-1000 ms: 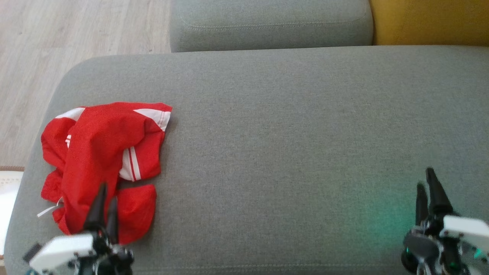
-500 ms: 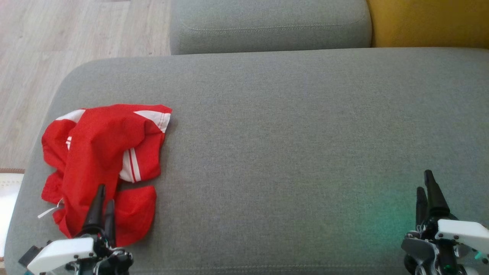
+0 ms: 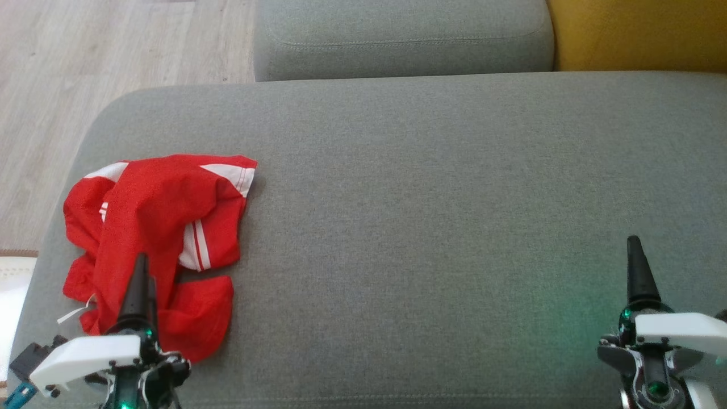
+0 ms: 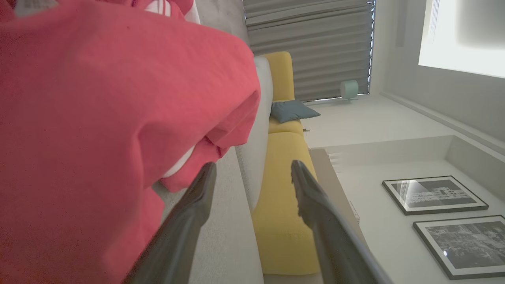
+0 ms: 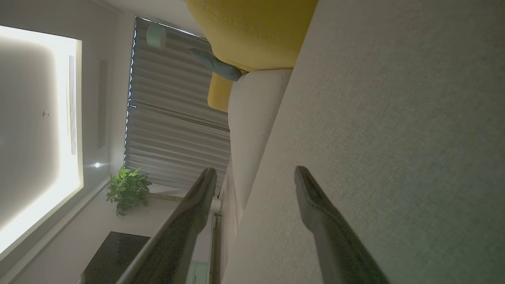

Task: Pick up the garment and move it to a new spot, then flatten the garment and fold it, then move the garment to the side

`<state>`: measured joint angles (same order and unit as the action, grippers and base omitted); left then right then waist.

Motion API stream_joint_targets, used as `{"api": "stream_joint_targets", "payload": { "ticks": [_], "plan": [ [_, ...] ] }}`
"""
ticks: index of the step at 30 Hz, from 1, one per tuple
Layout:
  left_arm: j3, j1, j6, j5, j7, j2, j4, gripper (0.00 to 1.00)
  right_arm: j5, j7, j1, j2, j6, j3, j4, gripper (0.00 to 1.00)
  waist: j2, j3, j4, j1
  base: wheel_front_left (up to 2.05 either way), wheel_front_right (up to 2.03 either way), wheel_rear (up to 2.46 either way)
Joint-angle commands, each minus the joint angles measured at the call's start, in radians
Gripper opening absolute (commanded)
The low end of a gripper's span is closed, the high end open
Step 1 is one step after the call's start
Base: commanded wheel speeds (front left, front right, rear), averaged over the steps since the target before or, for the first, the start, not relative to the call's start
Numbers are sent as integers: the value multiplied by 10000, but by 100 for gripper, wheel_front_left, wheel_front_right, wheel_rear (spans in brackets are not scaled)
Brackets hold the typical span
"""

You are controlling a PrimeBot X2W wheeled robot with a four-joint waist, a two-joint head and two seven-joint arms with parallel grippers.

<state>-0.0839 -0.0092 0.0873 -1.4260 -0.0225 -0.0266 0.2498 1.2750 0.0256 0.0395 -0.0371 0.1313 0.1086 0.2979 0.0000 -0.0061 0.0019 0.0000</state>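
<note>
The red garment (image 3: pixel 153 227), with white stripes, lies crumpled at the left end of the grey seat cushion (image 3: pixel 426 227), close to its rounded corner, with the wooden floor (image 3: pixel 85 68) just beyond. The left gripper (image 3: pixel 140 267) hangs over the near edge of the cloth. In the left wrist view its fingers (image 4: pixel 197 205) are spread apart and grasp nothing, and one tip is just beside a red fold, probably lined up for the first pick. The right gripper (image 3: pixel 635 250) waits well apart over bare cushion, its fingers (image 5: pixel 185 221) likewise released and empty. Between the two runs a wide bare stretch of grey, good room for laying the garment flat. The back cushion (image 3: pixel 397 34) bounds the far side, so I judge any move should head rightward, away from the drop at the left edge.
</note>
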Motion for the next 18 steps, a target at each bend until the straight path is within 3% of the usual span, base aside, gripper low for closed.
{"api": "stream_joint_targets", "payload": {
  "ticks": [1, 18],
  "plan": [
    [-179, -530, -40, 243, 108, -123, -452, 100, -335, -106, 634, -66, -1, -70, -451, 100, 0, -2, 6, 0, 0, 0, 0],
    [345, -581, -552, 3019, 604, -143, -1645, 100, -4025, -566, 719, -78, -2, -603, -1178, 100, 0, -77, 60, 0, 0, 0, 0]
  ]
}}
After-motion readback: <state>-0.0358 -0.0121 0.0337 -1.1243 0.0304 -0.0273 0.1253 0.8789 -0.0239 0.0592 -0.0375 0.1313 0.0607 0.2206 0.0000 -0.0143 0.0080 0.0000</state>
